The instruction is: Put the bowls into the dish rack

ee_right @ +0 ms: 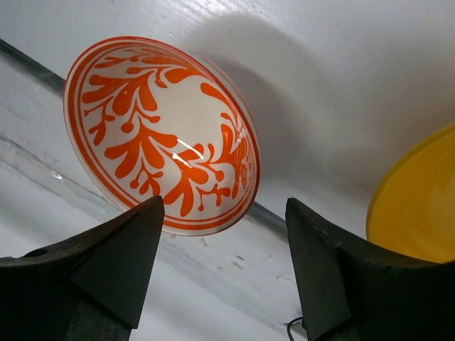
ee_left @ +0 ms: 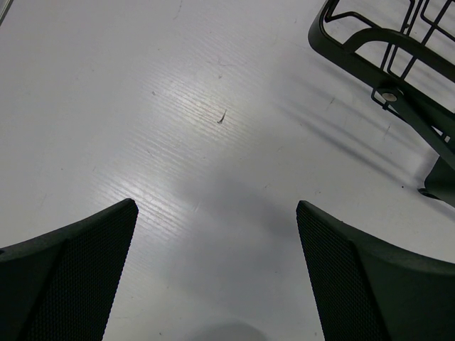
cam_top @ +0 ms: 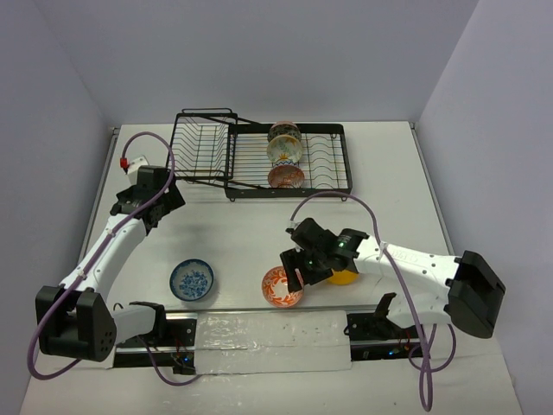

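The black wire dish rack (cam_top: pixel 321 164) stands at the back of the table, its tilted basket (cam_top: pixel 203 143) at the left end. Three bowls stand on edge in it: a dark patterned one (cam_top: pixel 283 131), a white leafy one (cam_top: pixel 285 152) and a pink-red one (cam_top: pixel 286 176). The blue patterned bowl (cam_top: pixel 192 280) and the orange-red floral bowl (cam_top: pixel 281 290) (ee_right: pixel 160 135) sit near the front edge. The yellow bowl (cam_top: pixel 344 277) (ee_right: pixel 419 199) lies partly under my right arm. My right gripper (cam_top: pixel 299 268) (ee_right: pixel 224 241) is open and empty, just over the floral bowl's right rim. My left gripper (cam_top: pixel 171 195) (ee_left: pixel 217 270) is open and empty above bare table, left of the rack's corner (ee_left: pixel 384 64).
A shiny taped strip (cam_top: pixel 259 333) runs between the arm bases along the front edge. Cables (cam_top: pixel 346 197) loop above both arms. Walls close in the table at the back and on both sides.
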Robot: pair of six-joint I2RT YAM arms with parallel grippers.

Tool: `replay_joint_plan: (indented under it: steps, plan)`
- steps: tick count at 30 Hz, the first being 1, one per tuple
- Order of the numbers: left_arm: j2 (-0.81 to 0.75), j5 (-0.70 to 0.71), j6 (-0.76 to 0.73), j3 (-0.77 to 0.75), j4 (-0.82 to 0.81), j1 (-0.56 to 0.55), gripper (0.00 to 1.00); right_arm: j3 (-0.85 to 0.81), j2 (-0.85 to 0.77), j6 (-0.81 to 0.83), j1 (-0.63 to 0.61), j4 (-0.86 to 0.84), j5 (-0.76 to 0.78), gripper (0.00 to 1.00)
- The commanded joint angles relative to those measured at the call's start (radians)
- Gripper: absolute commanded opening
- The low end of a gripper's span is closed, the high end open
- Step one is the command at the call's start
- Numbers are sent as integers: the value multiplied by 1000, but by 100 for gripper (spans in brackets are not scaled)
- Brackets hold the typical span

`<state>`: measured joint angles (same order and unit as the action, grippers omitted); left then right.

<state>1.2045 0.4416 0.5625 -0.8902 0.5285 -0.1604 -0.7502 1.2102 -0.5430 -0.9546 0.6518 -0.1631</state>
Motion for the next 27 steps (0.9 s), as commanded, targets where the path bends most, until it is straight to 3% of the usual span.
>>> replay_joint_plan:
  steps: [1, 11, 27]
  plan:
    - [-10, 0, 2, -10, -2, -10, 99, -14, 31, -12, 7, -46, 31, 76]
    - [-14, 3, 0, -10, -2, -25, 99, -57, 138, -17, 10, -80, 57, 65]
    - [-13, 2, -3, -10, -4, -28, 99, -113, 180, 21, 50, -60, 76, 36]
